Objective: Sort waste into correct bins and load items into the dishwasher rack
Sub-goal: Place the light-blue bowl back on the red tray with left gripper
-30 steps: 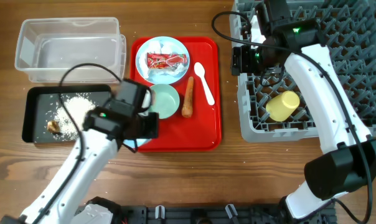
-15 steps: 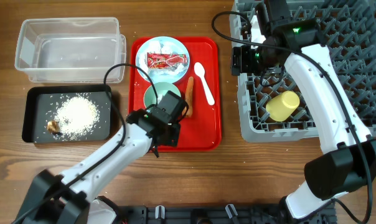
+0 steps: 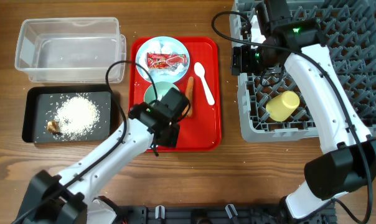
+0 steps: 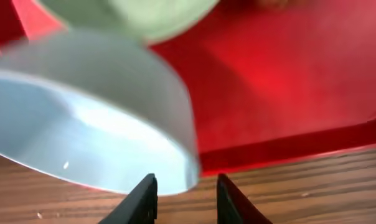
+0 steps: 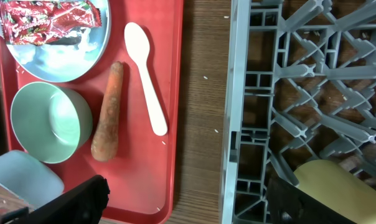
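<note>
Fingers (image 4: 144, 202) of the left gripper (image 4: 187, 194) are opening at the rim of the light blue bowl (image 4: 94, 124), one on either side of its wall. The bowl is tilted over the near edge of the red tray (image 4: 287, 93), partly out above the wooden table (image 4: 312, 186). It looks like thin, stiff plastic: light and hardly fragile, but smooth. A hold on the lip alone may let it swivel, and a deeper bite down the wall would likely steady it. Just beyond it the pale green bowl (image 5: 48, 121) sits upright on the tray, with the carrot (image 5: 107, 115) beside that, then the white spoon (image 5: 147, 81). The blue plate (image 5: 82, 56) carries the red wrapper (image 5: 48, 15). Left of the tray lies the black tray (image 3: 35, 99) holding rice (image 3: 81, 114), with the clear tub (image 3: 26, 62) behind it. Right of the tray stands the grey rack (image 3: 350, 37) with the yellow cup (image 3: 283, 106) on its side. The right gripper (image 5: 188, 202) hovers at the rack's left edge, fingers wide apart and empty.
</note>
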`<state>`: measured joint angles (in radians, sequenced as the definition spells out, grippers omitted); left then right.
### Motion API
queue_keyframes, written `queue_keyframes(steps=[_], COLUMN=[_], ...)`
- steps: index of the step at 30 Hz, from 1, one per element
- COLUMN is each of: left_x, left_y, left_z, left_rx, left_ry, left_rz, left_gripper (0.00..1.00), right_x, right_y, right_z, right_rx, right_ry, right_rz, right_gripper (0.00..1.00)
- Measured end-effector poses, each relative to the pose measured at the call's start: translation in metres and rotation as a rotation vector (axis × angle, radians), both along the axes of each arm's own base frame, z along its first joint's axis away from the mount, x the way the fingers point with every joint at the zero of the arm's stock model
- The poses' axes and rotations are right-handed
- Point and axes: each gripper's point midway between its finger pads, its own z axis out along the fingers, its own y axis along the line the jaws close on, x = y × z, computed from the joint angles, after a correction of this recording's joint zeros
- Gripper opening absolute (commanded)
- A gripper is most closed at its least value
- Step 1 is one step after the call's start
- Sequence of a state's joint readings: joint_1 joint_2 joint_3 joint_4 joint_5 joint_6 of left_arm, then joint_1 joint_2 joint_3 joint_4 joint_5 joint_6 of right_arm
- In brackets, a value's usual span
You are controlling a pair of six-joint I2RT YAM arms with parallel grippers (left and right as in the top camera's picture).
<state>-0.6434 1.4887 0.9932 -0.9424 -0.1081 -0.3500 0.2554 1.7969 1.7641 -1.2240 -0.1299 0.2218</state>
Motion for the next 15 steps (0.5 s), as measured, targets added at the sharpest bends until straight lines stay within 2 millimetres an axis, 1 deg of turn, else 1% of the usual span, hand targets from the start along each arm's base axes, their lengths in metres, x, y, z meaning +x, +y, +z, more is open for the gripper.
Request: queue_keyframes(steps=[1,2,6,8,9,12,15], left_x=[0.006,0.007,0.011,0.022,0.031,0.049,0.062], left_y=[-0.004,-0.005,-0.002,0.001,0.000,-0.002,-0.005], left_z=[0.008,0.010,0.011,0.014,0.017,0.023,0.030], left_rx=[-0.019,-0.024,-0.003,0.015,0.017,0.010,-0.004], left_ry=[-0.026,-0.032,-0.055,-0.109,-0.155,-0.241,-0.304], left_rz=[0.000,0.000,0.006,0.021,0.037,0.064,0.088], left_gripper=[0.31,0.32,0.34,0.34,0.33,0.25,0.23], right_x=[0.000,0.000,0.000,0.001,0.001,0.002,0.001], right_y=[0.000,0.000,0.000,0.000,0.000,0.000,0.000], right_z=[0.000,0.000,0.000,0.000,0.000,0.001,0.000], right_rx=[0.000,0.000,0.000,0.001,0.002,0.002,0.001], right_ry=[0.000,0.000,-0.001,-0.003,-0.006,-0.007,-0.007], right_rz=[0.000,0.000,0.000,0.000,0.000,0.000,0.004], right_gripper=[0.84,0.84,0.84,0.84,0.84,0.84,0.84])
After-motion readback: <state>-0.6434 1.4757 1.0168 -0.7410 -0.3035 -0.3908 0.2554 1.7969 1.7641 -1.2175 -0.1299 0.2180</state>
